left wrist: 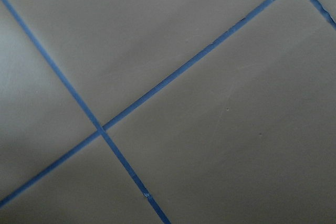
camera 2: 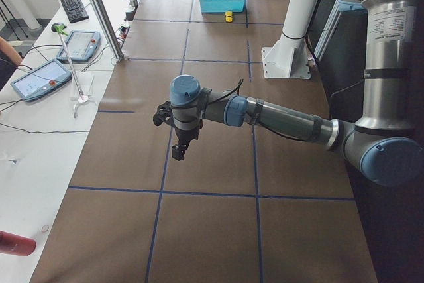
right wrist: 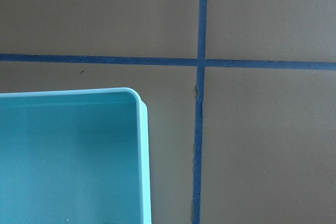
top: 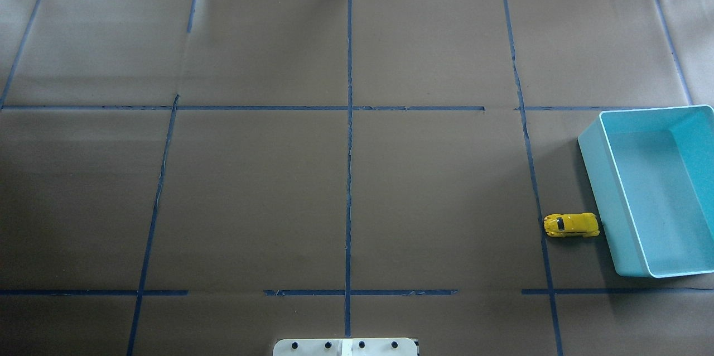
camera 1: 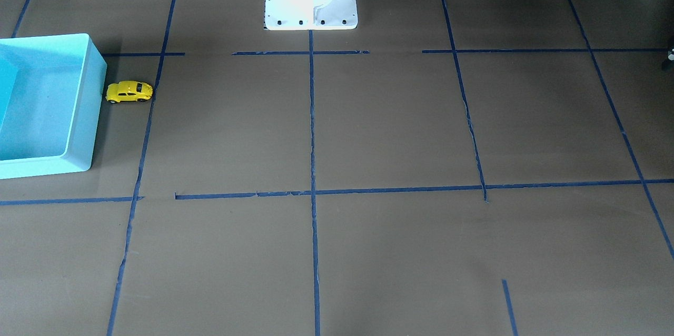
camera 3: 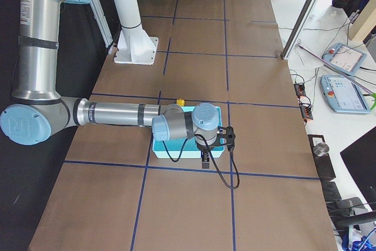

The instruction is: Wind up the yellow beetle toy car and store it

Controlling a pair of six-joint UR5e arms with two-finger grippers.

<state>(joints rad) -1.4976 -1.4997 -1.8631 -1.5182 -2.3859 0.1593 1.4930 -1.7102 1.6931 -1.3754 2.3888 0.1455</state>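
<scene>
The yellow beetle toy car (camera 1: 129, 91) stands on its wheels on the brown table, right beside the outer wall of the empty turquoise bin (camera 1: 97, 109). In the overhead view the car (top: 571, 225) is at the right, its end next to the bin (top: 599, 188). My left gripper (camera 2: 177, 154) hangs over the table's far left end, far from the car (camera 2: 228, 16); I cannot tell whether it is open or shut. My right gripper (camera 3: 205, 160) hovers above the bin's corner (right wrist: 142, 156), the car (camera 3: 180, 102) beyond the arm; I cannot tell its state either.
The white robot base (camera 1: 310, 4) stands at the table's middle edge. Blue tape lines (top: 349, 149) grid the brown table. Beyond the table are control tablets (camera 2: 40, 77), a metal post (camera 2: 99, 11) and cables.
</scene>
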